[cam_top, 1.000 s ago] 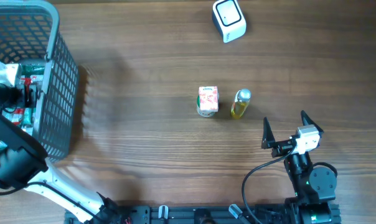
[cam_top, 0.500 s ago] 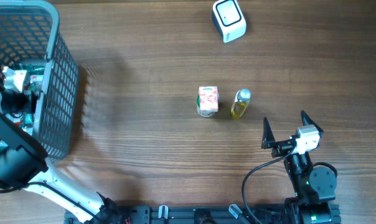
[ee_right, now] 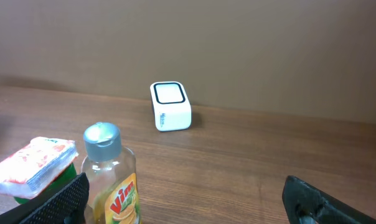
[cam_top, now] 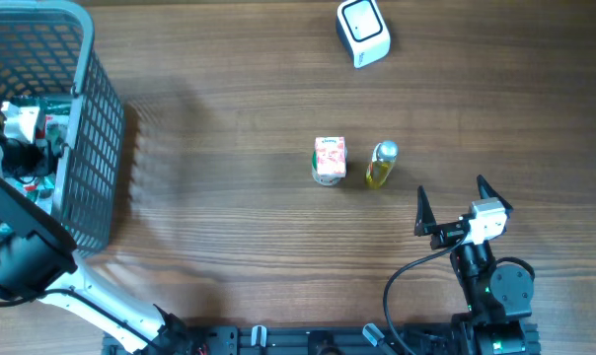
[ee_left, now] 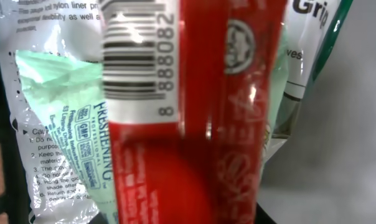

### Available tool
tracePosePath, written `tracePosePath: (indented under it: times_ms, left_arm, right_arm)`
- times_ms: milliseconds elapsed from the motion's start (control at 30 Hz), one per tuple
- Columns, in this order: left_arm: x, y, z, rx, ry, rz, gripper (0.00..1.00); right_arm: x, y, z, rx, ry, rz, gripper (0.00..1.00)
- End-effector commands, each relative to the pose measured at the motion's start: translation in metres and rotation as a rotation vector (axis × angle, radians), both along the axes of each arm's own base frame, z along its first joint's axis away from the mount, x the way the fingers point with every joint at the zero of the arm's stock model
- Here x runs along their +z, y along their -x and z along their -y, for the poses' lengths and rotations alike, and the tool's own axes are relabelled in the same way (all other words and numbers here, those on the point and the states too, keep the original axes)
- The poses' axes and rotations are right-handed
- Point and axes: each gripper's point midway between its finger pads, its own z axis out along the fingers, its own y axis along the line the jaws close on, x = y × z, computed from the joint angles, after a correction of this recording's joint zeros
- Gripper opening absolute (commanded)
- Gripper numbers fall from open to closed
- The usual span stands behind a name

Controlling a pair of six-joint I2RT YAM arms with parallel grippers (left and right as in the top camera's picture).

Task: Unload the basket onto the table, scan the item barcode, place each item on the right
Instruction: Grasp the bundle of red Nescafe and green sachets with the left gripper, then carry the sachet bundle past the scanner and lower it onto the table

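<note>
Inside the grey basket (cam_top: pixel 91 148) at upper left of a wood-grain table (cam_top: pixel 229 118), the left gripper (cam_top: pixel 32 138) faces a red barcoded packet (ee_left: pixel 200 124); its grip cannot be told. The right gripper (cam_top: pixel 450 187) gapes at lower right, a brown wall (ee_right: pixel 250 50) beyond.

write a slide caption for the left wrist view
Close-up of a red packet, its barcode facing the camera, clear plastic bag behind.

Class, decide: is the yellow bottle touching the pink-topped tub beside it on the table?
Apart. The overhead view shows a strip of bare table between the yellow bottle and the pink-topped tub.
</note>
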Motion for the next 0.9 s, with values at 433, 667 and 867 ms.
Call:
tracePosePath:
  times_ms: [433,667,867]
  left_arm:
    - [0.351,-0.031,0.071,-0.098,-0.571,0.768,0.11]
    - [0.455,-0.004,0.183,-0.223,-0.458,1.149,0.09]
    - [0.428,-0.006,0.262,-0.179,-0.04,1.12,0.08]
  right_arm:
    - [0.0,0.0,-0.003,0.017,-0.019,-0.002,1.0]
    - [0.0,0.0,-0.003,0.017,-0.02,-0.002,1.0]
    - [0.0,0.0,-0.003,0.017,-0.019,-0.002,1.0]
